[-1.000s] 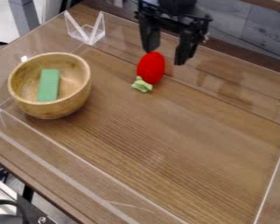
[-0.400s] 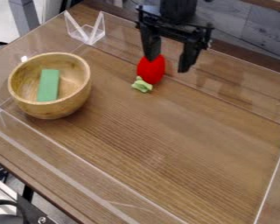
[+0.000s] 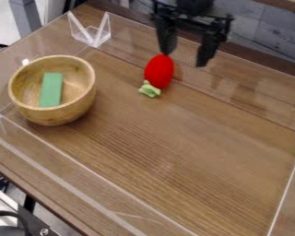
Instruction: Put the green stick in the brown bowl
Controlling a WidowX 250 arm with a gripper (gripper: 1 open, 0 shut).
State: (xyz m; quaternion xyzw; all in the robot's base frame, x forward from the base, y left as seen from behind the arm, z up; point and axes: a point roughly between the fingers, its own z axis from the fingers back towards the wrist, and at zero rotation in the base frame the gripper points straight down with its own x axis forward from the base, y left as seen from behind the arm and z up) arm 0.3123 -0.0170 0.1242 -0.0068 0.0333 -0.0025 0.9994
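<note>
The green stick (image 3: 51,89) lies flat inside the brown bowl (image 3: 76,107) at the left of the table. My gripper (image 3: 187,51) hangs open at the back, well to the right of the bowl, just above and behind a red strawberry toy (image 3: 159,72). Nothing sits between its two dark fingers.
Clear acrylic walls border the wooden table, with a folded clear piece (image 3: 91,31) at the back left. The strawberry toy lies on the table between the bowl and my gripper.
My gripper has risen and shifted slightly right and back, away from the strawberry toy. The stick and bowl have not moved.
</note>
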